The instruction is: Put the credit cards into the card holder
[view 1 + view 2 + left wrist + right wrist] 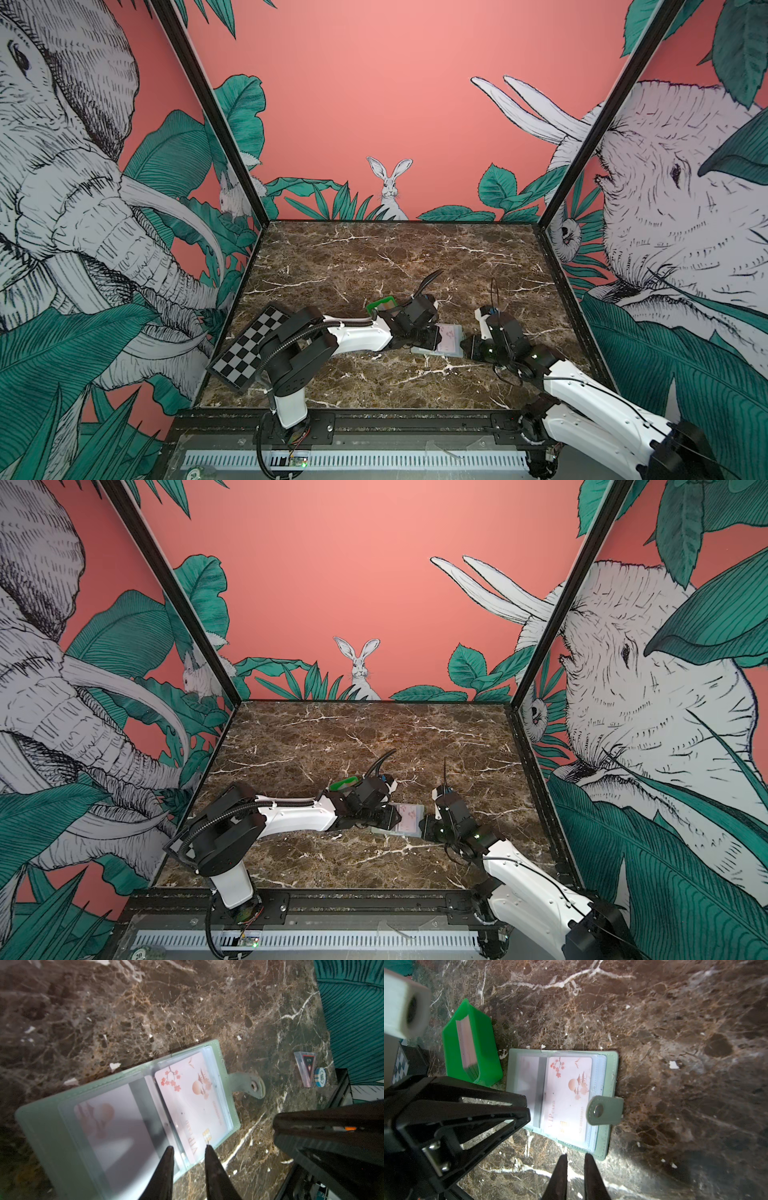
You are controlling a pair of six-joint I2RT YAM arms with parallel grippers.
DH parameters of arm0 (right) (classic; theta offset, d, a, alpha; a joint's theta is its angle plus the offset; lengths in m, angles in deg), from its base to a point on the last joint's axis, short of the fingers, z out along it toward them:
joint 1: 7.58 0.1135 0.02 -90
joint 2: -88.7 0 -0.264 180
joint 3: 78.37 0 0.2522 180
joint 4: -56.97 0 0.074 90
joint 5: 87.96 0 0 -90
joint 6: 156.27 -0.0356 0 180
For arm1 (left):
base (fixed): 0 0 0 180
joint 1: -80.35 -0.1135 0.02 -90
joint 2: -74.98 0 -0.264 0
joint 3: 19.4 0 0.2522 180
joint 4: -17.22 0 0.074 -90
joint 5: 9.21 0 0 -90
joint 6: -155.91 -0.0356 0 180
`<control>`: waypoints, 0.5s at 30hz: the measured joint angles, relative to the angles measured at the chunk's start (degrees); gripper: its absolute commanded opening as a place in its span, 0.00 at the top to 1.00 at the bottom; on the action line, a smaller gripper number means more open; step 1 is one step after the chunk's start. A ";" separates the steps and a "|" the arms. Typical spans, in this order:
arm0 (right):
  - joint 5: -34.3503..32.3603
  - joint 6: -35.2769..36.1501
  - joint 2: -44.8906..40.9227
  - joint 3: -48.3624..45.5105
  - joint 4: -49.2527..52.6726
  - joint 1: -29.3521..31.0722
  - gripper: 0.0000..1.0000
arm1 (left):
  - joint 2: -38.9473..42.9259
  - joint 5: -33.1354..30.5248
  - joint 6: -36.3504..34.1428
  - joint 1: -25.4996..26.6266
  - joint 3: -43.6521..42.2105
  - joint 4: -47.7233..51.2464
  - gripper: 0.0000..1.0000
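The sage-green card holder (456, 332) (47, 1140) (611, 1076) lies open on the marble, its snap tab (248, 1084) sticking out toward my right gripper. A pink VIP credit card (191, 1101) (569, 1095) lies on its right-hand sleeve page; a pale card (116, 1126) sits behind plastic on the other page. More credit cards (467, 1045) stand in a bright green tray (450, 1047) (380, 302). My left gripper (189, 1146) (436, 337) is open, tips over the pink card's chip end. My right gripper (576, 1155) (466, 347) hovers just off the holder's edge, jaws slightly apart and empty.
A checkerboard plate (249, 349) leans by the left wall. A small clear triangular box (304, 1068) and a blue-white chip (320, 1077) lie near the table's edge. The two arms meet closely over the holder in both top views.
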 measured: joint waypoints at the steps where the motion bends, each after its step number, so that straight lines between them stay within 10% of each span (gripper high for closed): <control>1: 0.26 0.13 0.48 0.00 -0.37 0.04 0.84 | -0.37 -0.13 -0.04 0.00 0.33 0.20 0.72; 15: 0.79 0.39 3.37 -0.09 -2.36 0.09 0.83 | -3.48 -1.03 0.66 0.11 1.60 1.81 0.76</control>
